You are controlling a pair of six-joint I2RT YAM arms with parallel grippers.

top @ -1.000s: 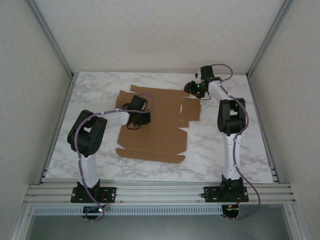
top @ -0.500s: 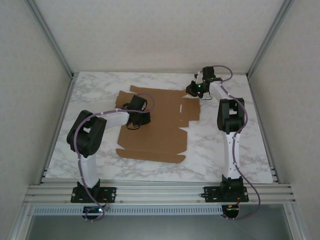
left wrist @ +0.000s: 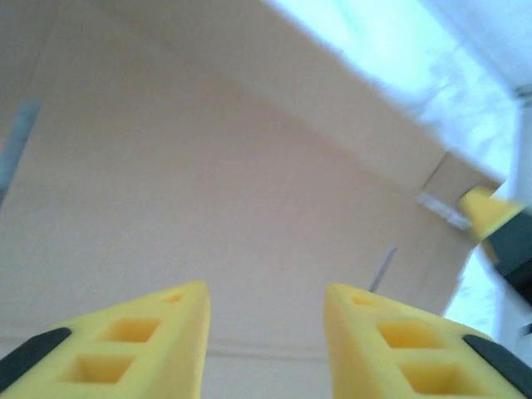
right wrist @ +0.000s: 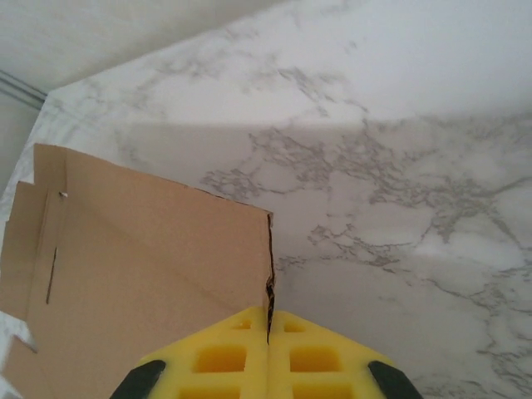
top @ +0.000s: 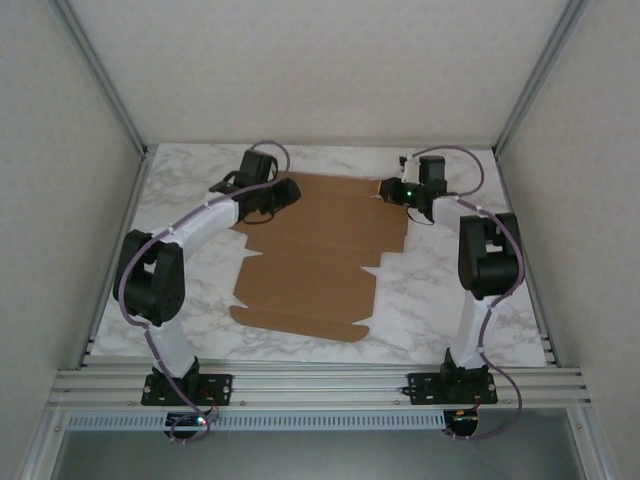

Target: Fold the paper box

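A flat brown paper box point(top: 310, 270), a cut cardboard sheet with flaps and notched edges, lies unfolded on the middle of a white marble table point(top: 440, 300), seen from above. Two white-and-black robot arms reach from the near edge to the sheet's far side. The left gripper point(top: 283, 195) sits over the far left corner of the sheet, and the right gripper point(top: 386, 188) is at the far right corner. From the left wrist camera, the left gripper point(left wrist: 266, 303) has its two yellow fingers point(left wrist: 141, 332) spread apart with a clear gap. The paper box point(left wrist: 208, 166) shows beneath them, though whether the fingers touch it cannot be told. From the right wrist camera, the right gripper point(right wrist: 268, 320) has its yellow fingers point(right wrist: 216, 357) pressed together, pinching the paper box point(right wrist: 150, 249) at its corner, where the cardboard's edge runs straight into the seam between them. A narrow slit point(right wrist: 51, 274) is cut near the sheet's left end in that view, and the bare marble table point(right wrist: 399, 208) stretches beyond the corner.
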